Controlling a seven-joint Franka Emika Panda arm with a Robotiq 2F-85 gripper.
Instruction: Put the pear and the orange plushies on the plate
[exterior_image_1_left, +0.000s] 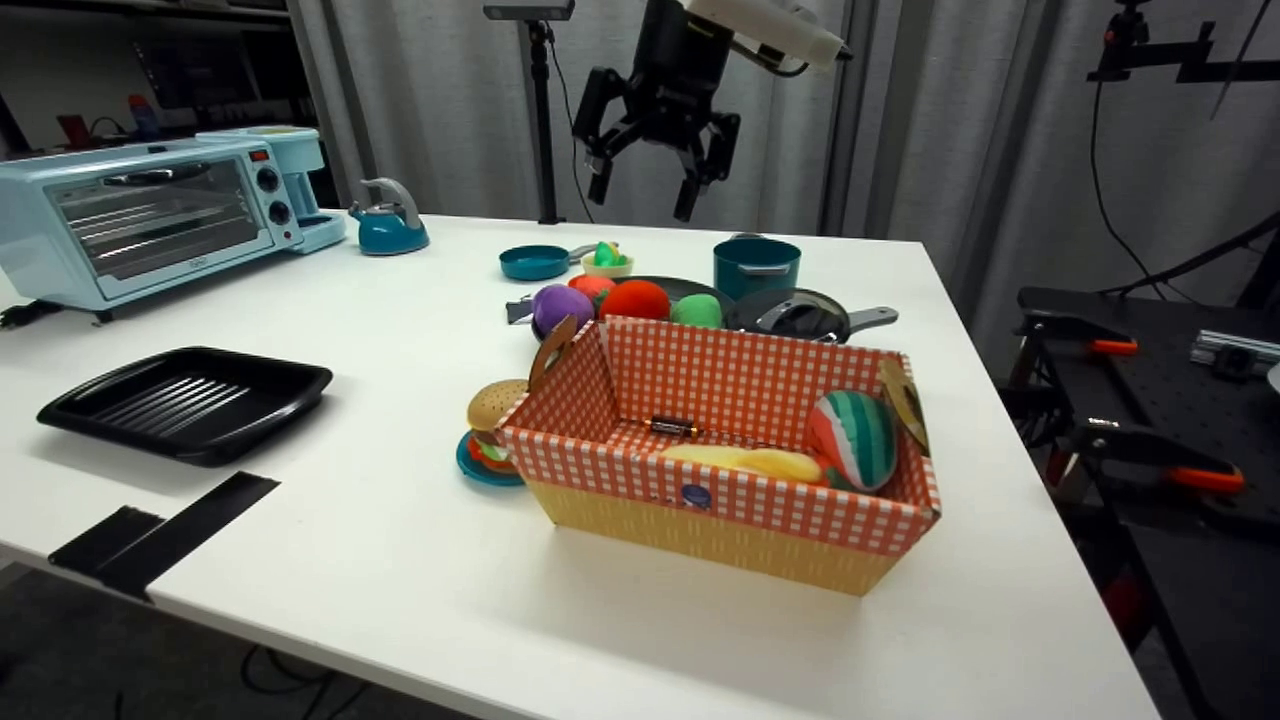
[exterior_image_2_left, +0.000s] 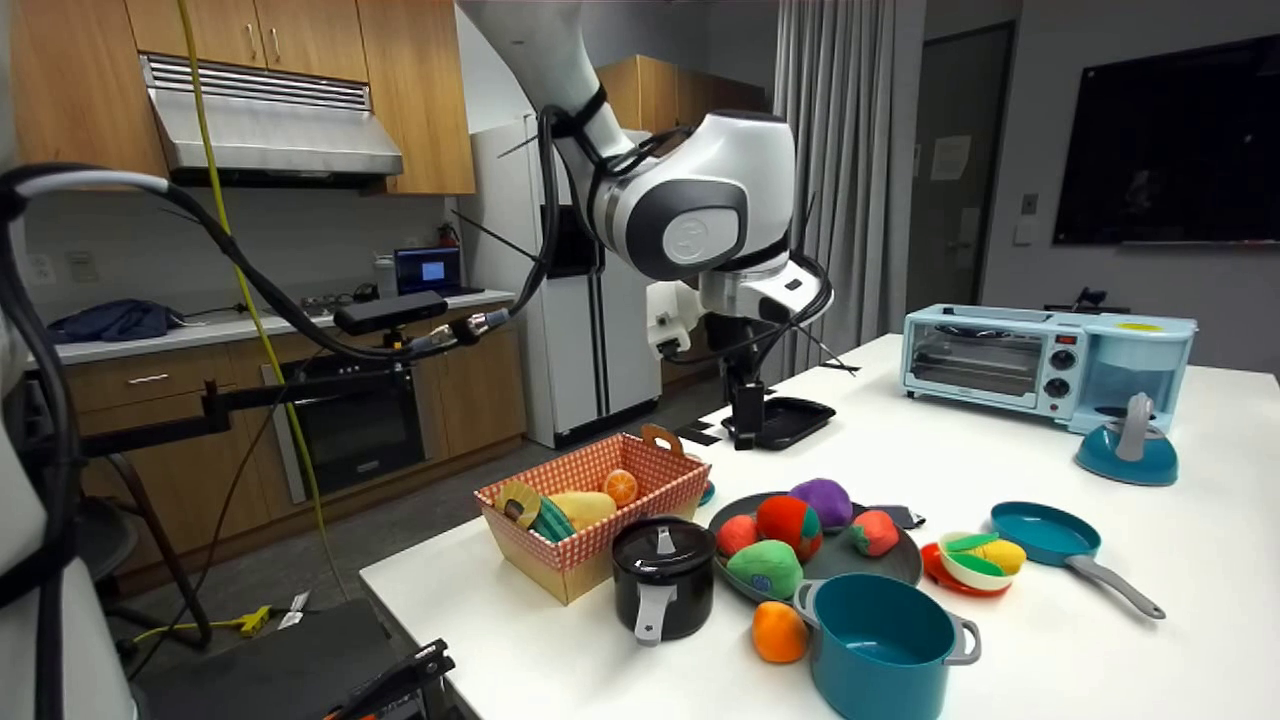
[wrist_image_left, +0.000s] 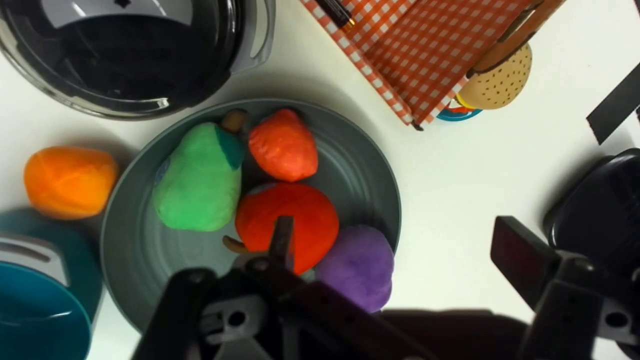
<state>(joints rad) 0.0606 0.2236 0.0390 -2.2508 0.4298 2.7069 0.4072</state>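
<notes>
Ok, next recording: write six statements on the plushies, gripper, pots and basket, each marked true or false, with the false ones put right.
1. The pear plushie lies on the gray plate. True.
2. The orange plushie is on the gray plate too. False: the orange plushie lies on the white table, outside the plate.
3. The gripper is open and holds nothing. True.
4. The teal pot is covered. False: the teal pot stands open; the black pot is the one with a lid.
5. The toy burger lies inside the basket. False: the toy burger sits outside, beside the basket.
6. The toy watermelon is in the basket. True.
</notes>
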